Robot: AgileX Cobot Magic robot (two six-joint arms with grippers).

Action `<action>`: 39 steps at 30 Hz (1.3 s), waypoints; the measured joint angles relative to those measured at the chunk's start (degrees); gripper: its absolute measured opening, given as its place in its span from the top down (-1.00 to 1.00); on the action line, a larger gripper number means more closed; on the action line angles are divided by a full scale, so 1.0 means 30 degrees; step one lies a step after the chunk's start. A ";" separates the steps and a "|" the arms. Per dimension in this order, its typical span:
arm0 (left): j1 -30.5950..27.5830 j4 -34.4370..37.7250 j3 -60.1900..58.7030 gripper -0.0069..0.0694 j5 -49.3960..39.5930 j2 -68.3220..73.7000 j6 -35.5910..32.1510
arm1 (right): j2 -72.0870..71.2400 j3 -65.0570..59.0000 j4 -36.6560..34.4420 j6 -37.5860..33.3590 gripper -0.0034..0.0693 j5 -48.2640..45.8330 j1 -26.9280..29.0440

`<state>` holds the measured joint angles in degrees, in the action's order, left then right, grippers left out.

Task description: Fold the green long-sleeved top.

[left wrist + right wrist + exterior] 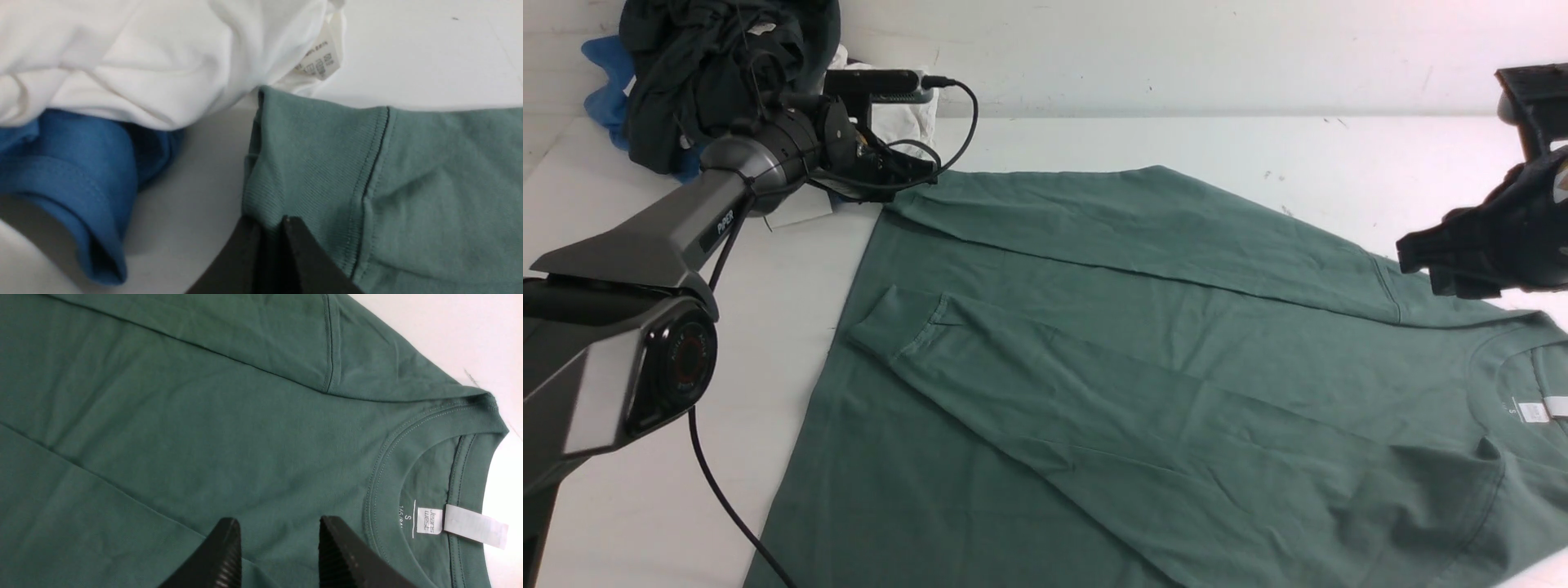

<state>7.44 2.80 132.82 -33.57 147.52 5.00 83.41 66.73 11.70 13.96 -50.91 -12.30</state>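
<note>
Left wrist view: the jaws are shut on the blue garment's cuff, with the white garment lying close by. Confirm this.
Not quite. The jaws are shut on the ribbed cuff of the green long-sleeved top, not on the blue garment; the left wrist view shows this. The white garment does lie close by.

I see the green long-sleeved top as matt, soft jersey cloth, its cuff finely ribbed. The white garment is smooth cloth, the blue garment a smooth, fine jersey. The right gripper has matt black, grooved pads.
</note>
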 joint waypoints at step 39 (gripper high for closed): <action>0.1498 0.1011 -1.7967 0.72 -0.8829 -1.7372 -0.3133 | -0.5202 0.0000 -0.0643 -0.1500 0.19 -0.2356 -0.0670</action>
<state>11.94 5.83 78.92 -60.06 95.40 -4.40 67.80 66.73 9.77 9.46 -57.97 -14.31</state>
